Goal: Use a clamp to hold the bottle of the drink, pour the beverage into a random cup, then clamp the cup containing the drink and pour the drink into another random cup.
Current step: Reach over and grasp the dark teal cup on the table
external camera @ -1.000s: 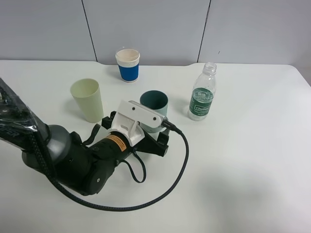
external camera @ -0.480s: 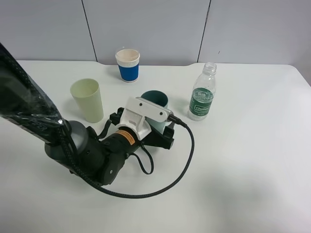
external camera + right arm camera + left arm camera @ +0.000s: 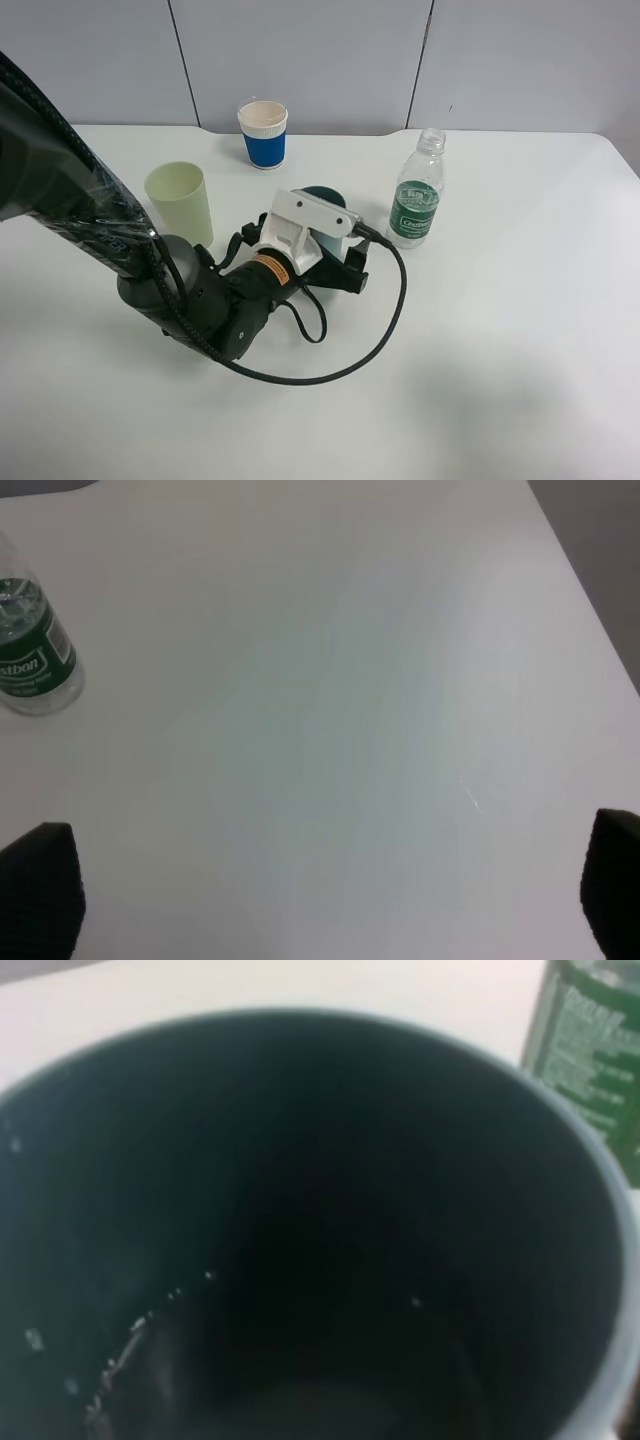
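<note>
Teal cup (image 3: 322, 192) stood upright left of bottle (image 3: 415, 200); left gripper (image 3: 312, 250) at it for clamping, jaws hidden, cannot tell; right gripper (image 3: 325, 885) spread, idle.

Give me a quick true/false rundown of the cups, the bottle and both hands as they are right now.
1. The blue-sleeved cup stands alone at the back of the table. True.
2. The left hand is at the blue-sleeved cup. False: it is at the dark green cup, which fills the left wrist view.
3. The bottle lies on its side. False: it stands upright, uncapped, to the right of the dark green cup.
4. The right hand is open, with only bare table between its fingers. True.
5. The pale cup stands upright. True.
</note>
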Robot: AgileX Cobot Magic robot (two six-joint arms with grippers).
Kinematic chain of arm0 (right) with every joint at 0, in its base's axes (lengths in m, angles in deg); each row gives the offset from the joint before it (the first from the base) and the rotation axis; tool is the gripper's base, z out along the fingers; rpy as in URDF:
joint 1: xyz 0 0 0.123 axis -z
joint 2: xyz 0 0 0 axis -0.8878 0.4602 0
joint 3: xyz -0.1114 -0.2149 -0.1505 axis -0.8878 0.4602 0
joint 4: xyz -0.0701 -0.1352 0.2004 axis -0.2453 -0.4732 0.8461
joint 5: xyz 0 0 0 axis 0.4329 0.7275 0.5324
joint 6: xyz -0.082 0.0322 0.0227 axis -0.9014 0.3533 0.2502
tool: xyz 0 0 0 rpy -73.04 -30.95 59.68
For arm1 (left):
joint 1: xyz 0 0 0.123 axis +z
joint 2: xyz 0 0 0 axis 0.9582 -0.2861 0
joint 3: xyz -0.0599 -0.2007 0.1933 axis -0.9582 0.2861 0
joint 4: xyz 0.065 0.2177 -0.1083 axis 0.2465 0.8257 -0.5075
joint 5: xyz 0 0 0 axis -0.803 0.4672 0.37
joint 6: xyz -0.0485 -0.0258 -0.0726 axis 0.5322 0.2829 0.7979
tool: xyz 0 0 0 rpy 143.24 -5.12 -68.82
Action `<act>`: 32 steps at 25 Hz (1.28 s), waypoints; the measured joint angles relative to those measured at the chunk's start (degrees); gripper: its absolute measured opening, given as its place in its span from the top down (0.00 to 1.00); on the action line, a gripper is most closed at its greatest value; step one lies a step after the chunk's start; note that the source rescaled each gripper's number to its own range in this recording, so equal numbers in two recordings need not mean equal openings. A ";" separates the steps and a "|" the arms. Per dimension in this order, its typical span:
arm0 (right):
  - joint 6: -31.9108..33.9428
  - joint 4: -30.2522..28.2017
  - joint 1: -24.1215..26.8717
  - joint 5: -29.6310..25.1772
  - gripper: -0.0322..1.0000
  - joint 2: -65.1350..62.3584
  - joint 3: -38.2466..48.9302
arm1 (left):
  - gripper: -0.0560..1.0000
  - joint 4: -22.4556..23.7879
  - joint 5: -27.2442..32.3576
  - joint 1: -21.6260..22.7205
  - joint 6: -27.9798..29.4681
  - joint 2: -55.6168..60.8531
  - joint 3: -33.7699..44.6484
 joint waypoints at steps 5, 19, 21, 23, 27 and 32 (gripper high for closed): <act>0.00 0.00 0.00 0.00 0.00 0.00 0.00 | 0.94 0.26 0.39 0.20 1.89 0.00 -0.01; 0.00 0.00 0.00 0.00 0.00 0.00 0.00 | 0.94 -1.50 2.69 0.20 1.84 5.42 7.26; 0.00 0.00 0.00 0.00 0.00 0.00 0.00 | 0.94 -2.67 3.43 0.20 1.84 8.25 10.40; 0.00 0.00 0.00 0.00 0.00 0.00 0.00 | 0.94 -4.00 3.55 0.20 1.84 11.21 13.67; 0.00 0.00 0.00 0.00 0.00 0.00 0.00 | 0.94 -7.07 3.55 0.20 1.84 17.55 20.72; 0.00 0.00 0.00 0.00 0.00 0.00 0.00 | 0.94 -14.09 2.54 0.20 1.01 24.21 28.78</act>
